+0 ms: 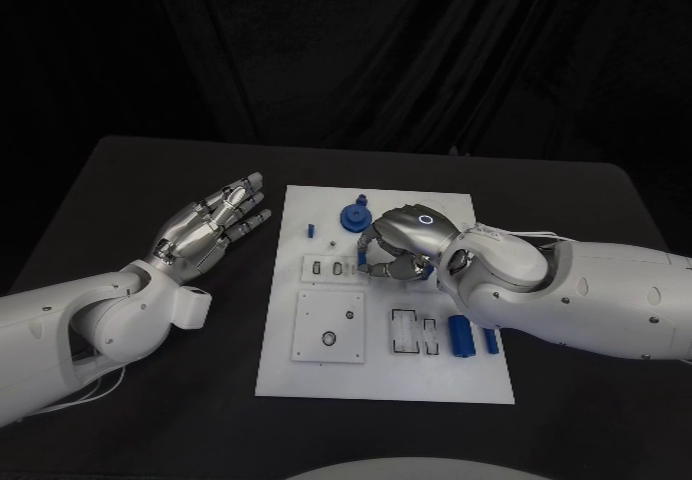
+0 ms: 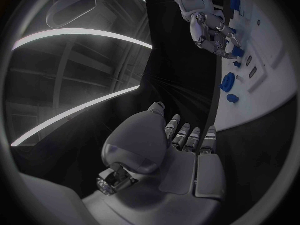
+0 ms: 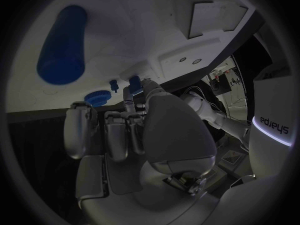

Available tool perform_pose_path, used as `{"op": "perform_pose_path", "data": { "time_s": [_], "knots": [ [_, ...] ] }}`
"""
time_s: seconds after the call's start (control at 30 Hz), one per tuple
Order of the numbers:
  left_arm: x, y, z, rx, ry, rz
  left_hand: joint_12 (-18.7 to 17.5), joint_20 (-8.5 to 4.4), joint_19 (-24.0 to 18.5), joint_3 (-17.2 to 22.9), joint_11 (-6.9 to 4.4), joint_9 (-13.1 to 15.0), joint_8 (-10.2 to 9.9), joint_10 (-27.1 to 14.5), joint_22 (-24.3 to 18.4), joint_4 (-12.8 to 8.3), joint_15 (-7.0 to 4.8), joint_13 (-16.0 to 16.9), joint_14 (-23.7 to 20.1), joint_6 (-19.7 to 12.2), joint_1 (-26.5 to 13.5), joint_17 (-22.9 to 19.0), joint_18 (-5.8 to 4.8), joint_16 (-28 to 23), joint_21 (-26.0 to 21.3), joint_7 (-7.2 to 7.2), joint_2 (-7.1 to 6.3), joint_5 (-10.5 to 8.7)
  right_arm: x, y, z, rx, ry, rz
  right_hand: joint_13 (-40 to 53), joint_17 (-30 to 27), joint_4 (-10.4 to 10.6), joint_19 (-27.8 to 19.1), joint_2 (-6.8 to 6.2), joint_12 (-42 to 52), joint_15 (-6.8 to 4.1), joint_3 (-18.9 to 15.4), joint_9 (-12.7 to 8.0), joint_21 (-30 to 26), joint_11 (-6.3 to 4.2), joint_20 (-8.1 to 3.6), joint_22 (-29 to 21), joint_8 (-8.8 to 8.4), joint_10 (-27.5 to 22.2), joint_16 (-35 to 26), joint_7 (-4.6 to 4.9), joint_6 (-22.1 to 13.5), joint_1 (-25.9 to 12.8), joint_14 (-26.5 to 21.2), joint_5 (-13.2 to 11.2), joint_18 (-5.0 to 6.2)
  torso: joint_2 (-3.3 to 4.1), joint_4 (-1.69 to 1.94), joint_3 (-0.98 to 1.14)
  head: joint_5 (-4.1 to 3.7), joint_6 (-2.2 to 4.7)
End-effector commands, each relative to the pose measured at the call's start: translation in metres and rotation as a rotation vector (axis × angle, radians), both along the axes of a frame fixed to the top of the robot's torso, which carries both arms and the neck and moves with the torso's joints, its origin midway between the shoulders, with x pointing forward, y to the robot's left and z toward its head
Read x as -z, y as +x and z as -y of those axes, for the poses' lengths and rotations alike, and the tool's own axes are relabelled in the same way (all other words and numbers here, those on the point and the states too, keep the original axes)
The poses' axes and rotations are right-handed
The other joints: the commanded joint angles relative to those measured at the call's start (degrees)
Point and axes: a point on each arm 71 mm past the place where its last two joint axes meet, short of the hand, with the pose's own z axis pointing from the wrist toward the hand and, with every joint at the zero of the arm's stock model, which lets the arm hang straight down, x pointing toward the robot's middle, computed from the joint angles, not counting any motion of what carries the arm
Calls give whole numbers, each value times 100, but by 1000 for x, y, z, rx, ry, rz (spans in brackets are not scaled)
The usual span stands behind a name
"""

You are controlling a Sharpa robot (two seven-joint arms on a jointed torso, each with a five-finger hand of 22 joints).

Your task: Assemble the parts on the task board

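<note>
The white task board lies in the middle of the black table. My right hand hovers over the board's far middle with its fingers curled down. It pinches a small blue part between thumb and a finger, just above the board. A blue round knob stands on the board just left of that hand, with a small blue peg nearby. Two blue cylinders lie at the board's near right. My left hand is open, fingers spread, over the table left of the board.
A raised square plate with a hole sits at the board's near left, beside a rectangular slot. Small slots lie beneath my right hand's left side. My right forearm crosses the board's right edge.
</note>
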Motion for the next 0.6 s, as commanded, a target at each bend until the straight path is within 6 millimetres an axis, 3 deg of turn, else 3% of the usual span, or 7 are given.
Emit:
{"op": "perform_pose_path", "data": {
  "time_s": [0.03, 0.47, 0.6],
  "knots": [
    [-1, -1, 2, 14, -15, 8, -16, 39, 5, 45, 26, 0, -21, -23, 9, -3, 23, -6, 5, -21, 60, -7, 37, -35, 23, 20, 21, 24, 3, 1, 0, 27, -24, -8, 1506, 1507, -1, -52, -44, 31, -30, -4, 10, -37, -5, -6, 1121, -32, 607, 17, -138, 123, -39, 600, 14, 67, -4, -18, -1, 14, -5],
    [0, 0, 0, 12, -13, 7, -16, 39, 5, 45, 26, 0, -21, -23, 9, -3, 23, -6, 5, -21, 60, -7, 37, -35, 23, 20, 21, 24, 9, 1, -4, 27, -33, -22, 1502, 1507, -29, -109, -86, 27, 3, -21, 36, -128, 32, 23, 1091, -128, 602, 17, -90, 14, -84, 600, -198, 88, -15, 7, -11, 6, -29],
    [0, 0, 0, 12, -12, 6, -18, 41, 5, 52, 34, 0, -22, -26, 9, -7, 27, -7, 4, -26, 65, -7, 37, -35, 23, 22, 20, 24, 10, 0, -5, 19, -30, -21, 1495, 1507, -24, -118, -120, 21, 15, -50, 33, -146, 44, 38, 1087, -248, 592, 17, -62, -169, -149, 600, -292, 92, -14, 4, -9, 11, -43]
  ]
}}
